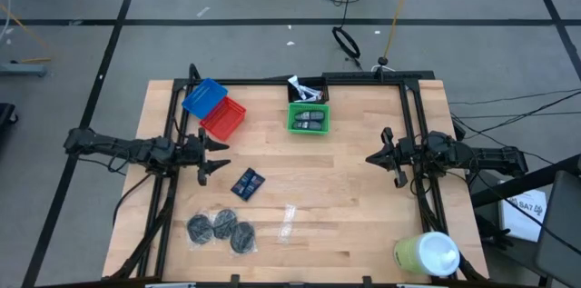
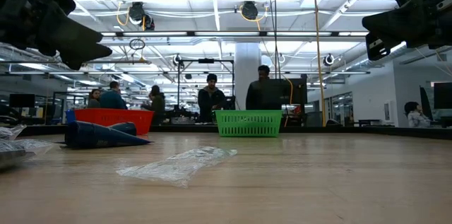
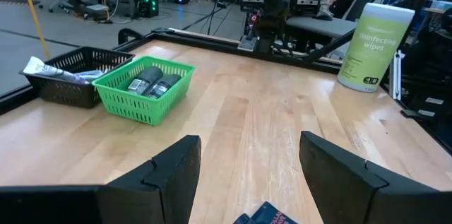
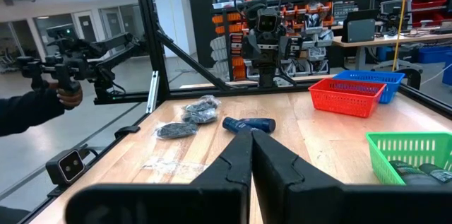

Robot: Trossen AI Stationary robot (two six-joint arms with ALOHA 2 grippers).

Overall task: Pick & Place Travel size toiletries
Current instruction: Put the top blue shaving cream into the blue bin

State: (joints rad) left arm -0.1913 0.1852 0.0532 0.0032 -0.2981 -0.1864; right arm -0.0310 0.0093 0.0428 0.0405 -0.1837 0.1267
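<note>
Relative to the green basket [image 1: 309,120], which holds two grey oval pieces [image 1: 310,121], the blue packets [image 1: 247,183] and three grey discs [image 1: 221,228] lie nearer the table's front. The left gripper [image 1: 216,158] hovers with jaws wide and empty just beside the packets. The right gripper [image 1: 381,160] hovers well off to the basket's other side, jaws closed on nothing.

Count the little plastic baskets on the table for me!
4: a blue plastic basket and red plastic basket at the far left, a green plastic basket and black plastic basket mid-table.
</note>
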